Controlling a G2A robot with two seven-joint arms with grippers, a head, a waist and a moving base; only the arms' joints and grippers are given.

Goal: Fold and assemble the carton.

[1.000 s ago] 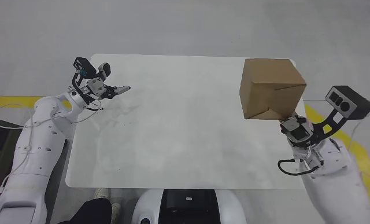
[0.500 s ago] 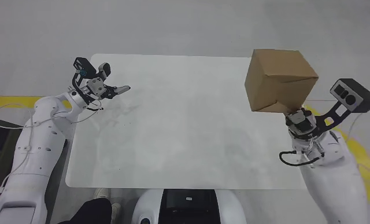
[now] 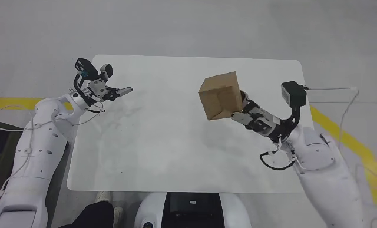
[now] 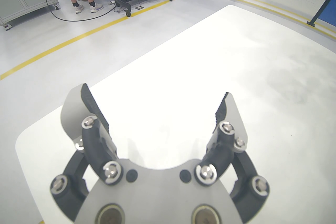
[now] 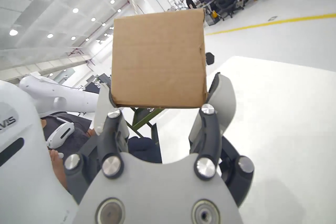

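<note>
The left hand (image 3: 123, 91) hovers with fingers spread wide above the left edge of the white, round-cornered table (image 3: 177, 151). Over the table's right half, the right hand (image 3: 239, 109) clamps one end of the closed brown cardboard carton (image 3: 220, 96).

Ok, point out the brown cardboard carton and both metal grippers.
brown cardboard carton (image 3: 219, 95), top view, upper face.
right gripper (image 5: 161, 89), right wrist view, between fingertips clamping the carton.
left gripper (image 4: 155, 90), left wrist view, between its open fingertips.
</note>
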